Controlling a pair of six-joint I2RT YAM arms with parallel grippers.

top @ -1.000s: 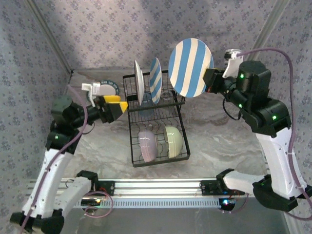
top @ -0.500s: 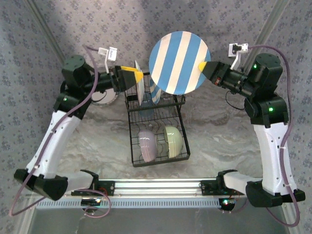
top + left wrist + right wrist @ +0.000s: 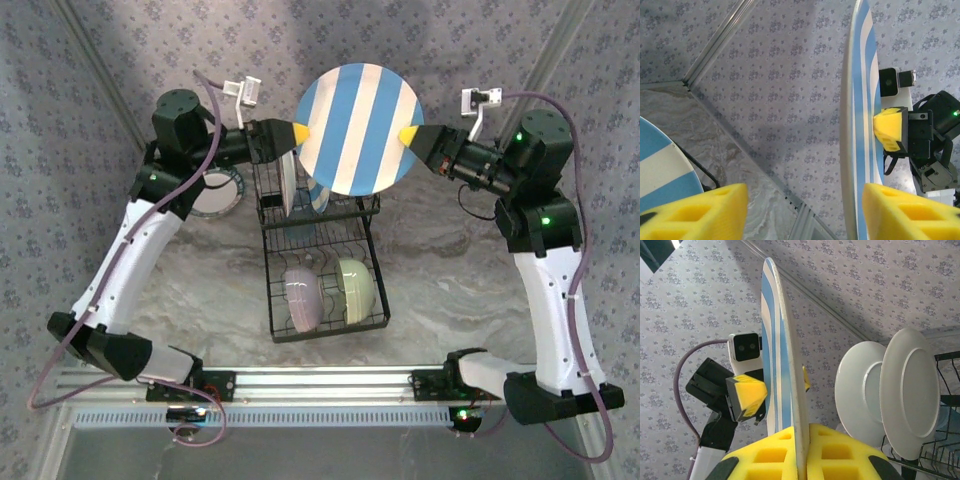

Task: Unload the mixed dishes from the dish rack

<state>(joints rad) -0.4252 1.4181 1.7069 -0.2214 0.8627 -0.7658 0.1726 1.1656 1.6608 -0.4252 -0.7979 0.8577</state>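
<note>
A blue-and-white striped plate (image 3: 358, 130) hangs in the air above the back of the black wire dish rack (image 3: 372, 318). My right gripper (image 3: 408, 135) is shut on its right rim; in the right wrist view the plate (image 3: 782, 365) stands edge-on between the pads (image 3: 765, 455). My left gripper (image 3: 298, 132) is open astride the plate's left rim (image 3: 855, 125), which lies close to the right finger (image 3: 910, 210) and far from the other. The rack holds a white plate (image 3: 287, 185), a second striped plate (image 3: 318, 190), a lavender bowl (image 3: 303, 298) and a pale yellow-green bowl (image 3: 357, 288).
A blue-rimmed plate (image 3: 215, 192) lies on the table left of the rack, partly behind my left arm. Patterned walls close in at the back and both sides. Marbled table surface lies bare to the right of the rack (image 3: 450, 270).
My left arm rose from beside the rack to the held plate's left rim, and its jaws have narrowed. The right arm turned the plate face-on and shifted it left.
</note>
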